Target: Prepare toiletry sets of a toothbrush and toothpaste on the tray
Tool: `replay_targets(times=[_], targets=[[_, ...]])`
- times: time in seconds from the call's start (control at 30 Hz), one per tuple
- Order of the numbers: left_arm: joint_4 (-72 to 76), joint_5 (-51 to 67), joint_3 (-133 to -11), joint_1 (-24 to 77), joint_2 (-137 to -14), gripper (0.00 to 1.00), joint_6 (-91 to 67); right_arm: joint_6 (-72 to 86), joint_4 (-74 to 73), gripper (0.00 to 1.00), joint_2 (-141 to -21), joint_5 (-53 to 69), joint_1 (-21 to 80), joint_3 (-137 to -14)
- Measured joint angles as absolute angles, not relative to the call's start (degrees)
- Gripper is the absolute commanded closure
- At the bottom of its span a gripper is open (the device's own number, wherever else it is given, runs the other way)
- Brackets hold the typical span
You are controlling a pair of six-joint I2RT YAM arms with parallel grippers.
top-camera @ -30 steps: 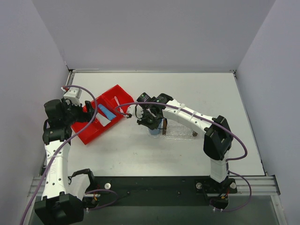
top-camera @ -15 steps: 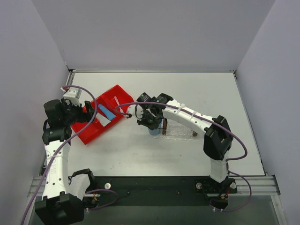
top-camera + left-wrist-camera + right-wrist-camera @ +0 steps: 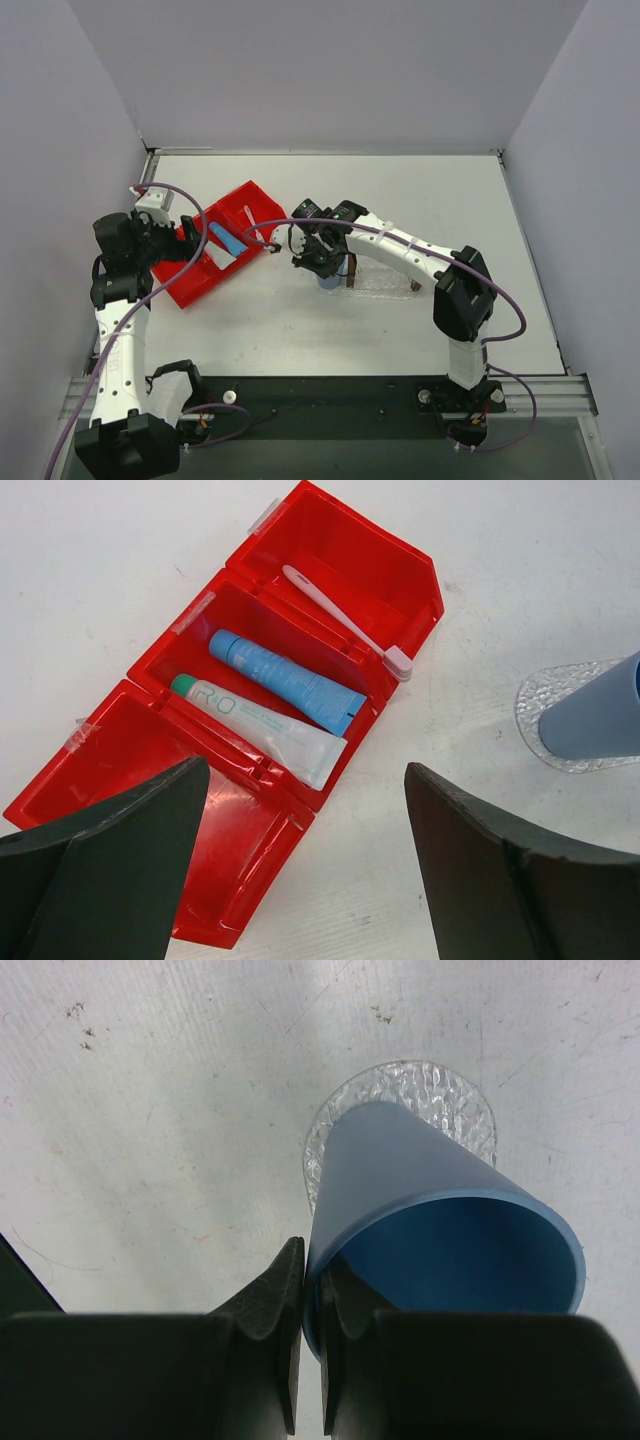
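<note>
Hovering spread and empty above the red plastic bin point(image 3: 405, 555), the left fingers point(image 3: 120, 870) sit nearer its thin pink-headed white toothbrush point(image 3: 340, 615) and 2 flat toothpaste tubes point(image 3: 285, 680), all lying far-left to near-right, while the right fingers point(image 3: 265, 1310) clench the rim of the round blue cup point(image 3: 400, 1170).

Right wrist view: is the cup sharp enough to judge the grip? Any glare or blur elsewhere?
Right wrist: the blue cup is sharp, its rim pinched by the dark right hand. Left wrist: the red bin is crisp, with glare on its near compartment; the open left hand looks soft-edged. Top external: evenly lit, but the clear tray barely shows.
</note>
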State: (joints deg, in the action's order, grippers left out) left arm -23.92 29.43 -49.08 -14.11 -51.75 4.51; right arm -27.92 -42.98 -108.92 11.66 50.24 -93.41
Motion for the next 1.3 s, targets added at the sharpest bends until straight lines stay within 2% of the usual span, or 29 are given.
replay_targets(times=[0.57,0.97,1.3], targets=[[-24.0,30.3,-49.1,-14.4,-51.7,0.10,4.5,-27.9,-42.2,0.95,-109.0,12.1,49.8,-93.4],[-24.0,30.4,-49.0,-14.4,-51.7,0.10,4.5,-27.9,-41.4,0.83,-109.0,12.1,49.8,-92.6],[-24.3,30.9,-49.0,-14.7,-51.7,0.10,4.5,-27.9,-40.9,0.81,-109.1,12.0,49.5,-92.4]])
